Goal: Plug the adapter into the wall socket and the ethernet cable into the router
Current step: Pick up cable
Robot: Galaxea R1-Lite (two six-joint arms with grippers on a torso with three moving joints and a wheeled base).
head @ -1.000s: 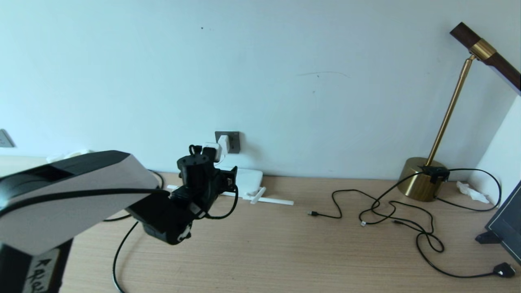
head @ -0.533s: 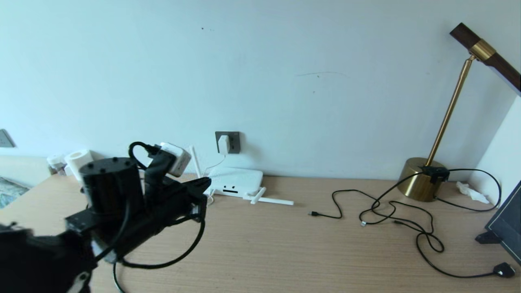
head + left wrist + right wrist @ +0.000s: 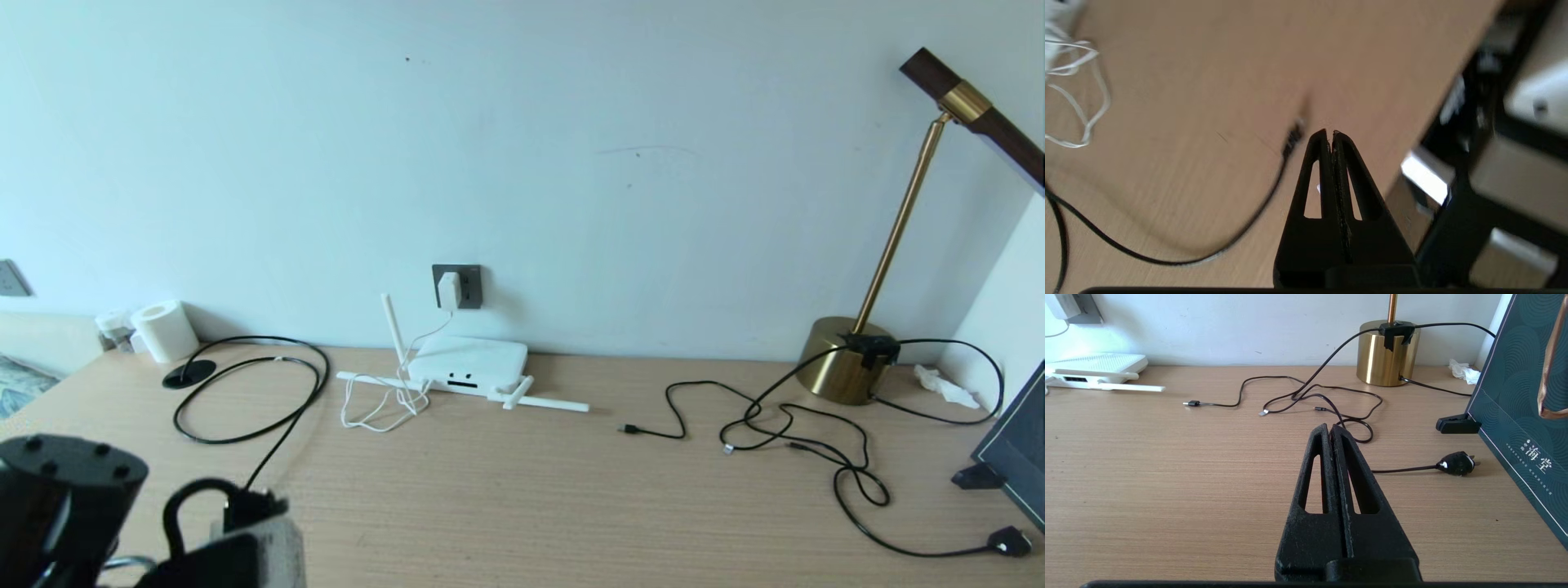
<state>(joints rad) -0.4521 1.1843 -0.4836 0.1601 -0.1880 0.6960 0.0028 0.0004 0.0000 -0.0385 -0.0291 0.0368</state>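
Note:
The white adapter (image 3: 448, 290) sits plugged into the dark grey wall socket (image 3: 469, 285), and its thin white cord (image 3: 382, 411) lies coiled beside the router (image 3: 469, 363). The router lies flat against the wall with one antenna upright. The black ethernet cable (image 3: 245, 392) loops on the table to the left of the router. Its plug end (image 3: 1291, 139) lies loose on the wood, just beside my left gripper (image 3: 1331, 132), which is shut and empty near the table's front left corner. My right gripper (image 3: 1329, 426) hovers shut and empty over the right half of the table.
A brass lamp base (image 3: 849, 371) stands at the back right, with thin black cables (image 3: 784, 425) and a black mains plug (image 3: 1008, 541) strewn before it. A dark box (image 3: 1012, 457) leans at the right edge. A paper roll (image 3: 163, 331) stands at the back left.
My left arm has pulled back from the wall socket to the front left corner, leaving the adapter in the socket. The cable loop, hidden before, now shows.

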